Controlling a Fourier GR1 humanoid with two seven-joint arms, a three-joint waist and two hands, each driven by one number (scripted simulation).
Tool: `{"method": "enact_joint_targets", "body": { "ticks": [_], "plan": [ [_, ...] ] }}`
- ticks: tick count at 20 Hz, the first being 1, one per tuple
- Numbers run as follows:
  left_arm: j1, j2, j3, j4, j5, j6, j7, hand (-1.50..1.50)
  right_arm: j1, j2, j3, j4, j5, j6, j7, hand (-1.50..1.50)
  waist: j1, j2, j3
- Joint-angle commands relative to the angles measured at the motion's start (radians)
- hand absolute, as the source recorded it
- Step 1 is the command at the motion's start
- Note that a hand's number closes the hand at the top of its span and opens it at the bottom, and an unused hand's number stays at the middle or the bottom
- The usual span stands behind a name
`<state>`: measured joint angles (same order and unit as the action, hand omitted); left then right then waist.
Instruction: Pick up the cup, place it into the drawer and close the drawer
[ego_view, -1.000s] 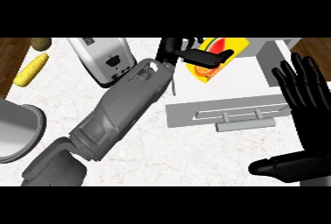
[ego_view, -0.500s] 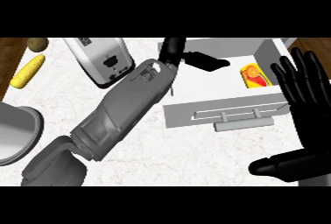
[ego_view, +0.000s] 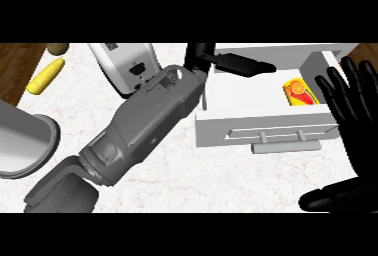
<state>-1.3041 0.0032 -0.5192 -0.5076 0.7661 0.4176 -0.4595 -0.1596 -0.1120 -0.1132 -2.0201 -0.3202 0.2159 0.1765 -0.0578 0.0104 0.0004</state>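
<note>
cup (ego_view: 299, 93) in open drawer (ego_view: 251, 90), half hidden | left hand (ego_view: 225, 60) empty, fingers straight | right hand (ego_view: 354, 105) open

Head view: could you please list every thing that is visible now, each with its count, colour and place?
Drawer: one, white, open, upper right of the counter, with a handle on its front.
Cup: one, yellow and red with an orange pattern, lying inside the drawer by its right side.
Corn cob: one, yellow, upper left.
Brown object: one, at the top left edge, too cut off to identify.
Toaster-like appliance: one, white and grey, top centre-left.
Metal pot: one, grey, at the left edge, partly cut off.
Counter: one, white marble.
Left hand: one, black, on a grey forearm, over the drawer's left part, holding nothing.
Right hand: one, black, open, resting at the right edge.
</note>
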Motion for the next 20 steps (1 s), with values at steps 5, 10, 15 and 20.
{"method": "enact_joint_targets", "body": {
  "ticks": [5,10,15,20],
  "plan": [
    [0.086,0.081,0.08,-0.155,0.024,-0.022,0.03,-1.5,0.137,-0.075,-0.007,-0.045,-0.009,0.143,-0.048,1.5,0.069,-0.02,0.0],
    [0.218,0.159,0.111,-0.284,0.037,-0.02,0.037,-1.5,0.1,-0.128,0.048,-0.083,0.142,0.147,-0.015,1.5,0.086,-0.02,-0.001],
    [0.429,0.288,0.112,-0.492,0.053,-0.052,0.09,-1.5,0.129,-0.172,0.04,-0.087,0.212,0.168,-0.008,1.5,0.102,-0.024,-0.001],
    [0.617,0.392,0.137,-0.716,0.047,-0.028,0.131,-1.5,0.12,-0.165,0.068,-0.048,0.288,0.16,-0.003,1.5,0.084,-0.018,-0.001]
  ]
}}
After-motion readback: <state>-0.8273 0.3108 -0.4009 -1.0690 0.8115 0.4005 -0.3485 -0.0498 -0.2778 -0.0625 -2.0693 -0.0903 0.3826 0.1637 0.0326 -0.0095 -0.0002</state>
